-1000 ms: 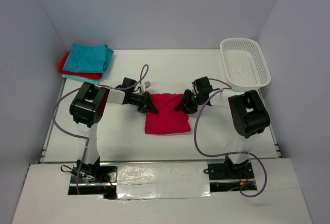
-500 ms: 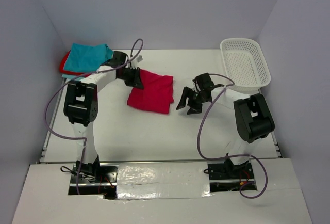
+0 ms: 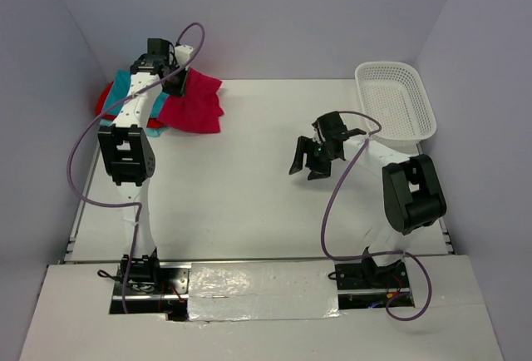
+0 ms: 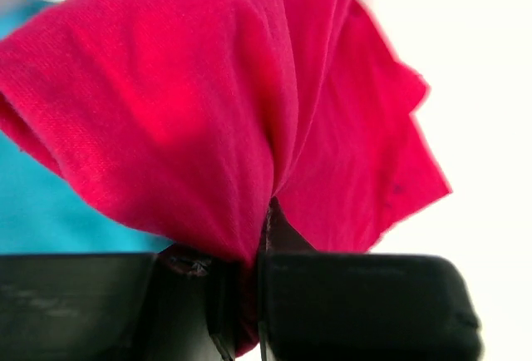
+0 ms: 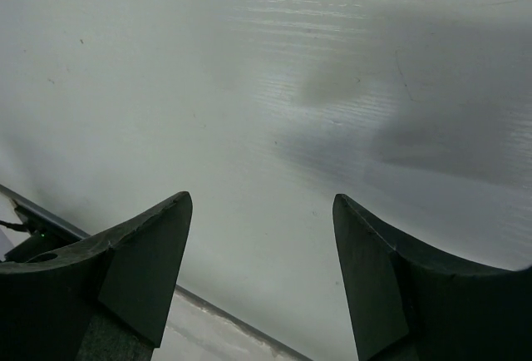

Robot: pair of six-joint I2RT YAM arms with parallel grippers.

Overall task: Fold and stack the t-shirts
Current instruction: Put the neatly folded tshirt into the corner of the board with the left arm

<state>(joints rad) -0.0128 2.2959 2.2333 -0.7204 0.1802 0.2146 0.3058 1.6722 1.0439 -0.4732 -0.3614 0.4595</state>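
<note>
My left gripper (image 3: 176,82) is shut on a folded pinkish-magenta t-shirt (image 3: 194,105) and holds it at the far left, its left part over the stack. In the left wrist view the shirt (image 4: 208,111) hangs pinched between the jaws, with teal cloth (image 4: 50,203) behind it. The stack holds a teal t-shirt (image 3: 122,91) over a bright red one (image 3: 104,97). My right gripper (image 3: 304,164) is open and empty above bare table right of centre; its wrist view shows only the white table (image 5: 274,86) between the fingers.
A white mesh basket (image 3: 395,101) stands at the back right, close to the right arm. Purple-grey walls close in the table on three sides. A purple cable loops over each arm.
My left gripper has carried the magenta shirt from the table's middle to the back left, over the stack. My right gripper has let go of it, opened and risen a little.
</note>
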